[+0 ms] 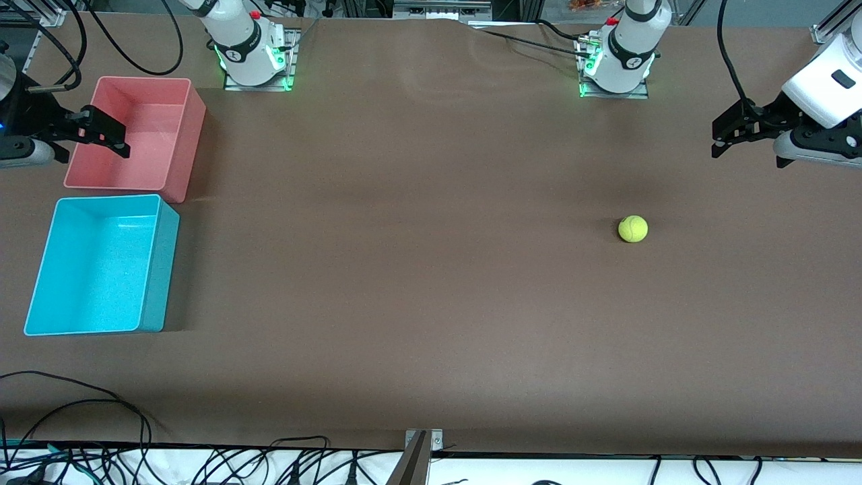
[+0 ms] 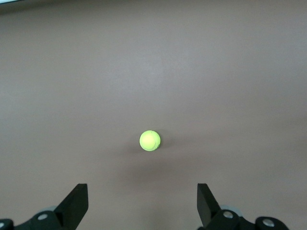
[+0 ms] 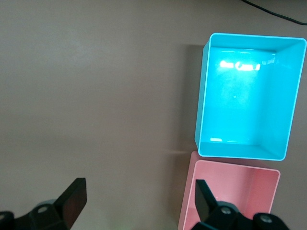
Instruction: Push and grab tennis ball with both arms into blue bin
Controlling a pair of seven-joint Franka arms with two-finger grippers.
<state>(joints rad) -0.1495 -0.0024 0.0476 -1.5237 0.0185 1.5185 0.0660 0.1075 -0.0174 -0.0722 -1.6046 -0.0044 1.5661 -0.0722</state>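
The tennis ball [image 1: 633, 229] lies on the brown table toward the left arm's end. It also shows in the left wrist view [image 2: 149, 141], ahead of the open fingers and apart from them. My left gripper [image 1: 716, 144] [image 2: 142, 194] is open and empty, up in the air at that end of the table. The blue bin [image 1: 159, 269] [image 3: 244, 96] stands empty at the right arm's end. My right gripper [image 1: 124, 143] [image 3: 139, 196] is open and empty, over the pink bin's rim.
A pink bin [image 1: 182, 141] [image 3: 230, 191], empty, stands right beside the blue bin, farther from the front camera. The two arm bases [image 1: 252, 57] [image 1: 616, 64] sit along the table's edge farthest from the front camera. Cables lie off the table's near edge [image 1: 202, 465].
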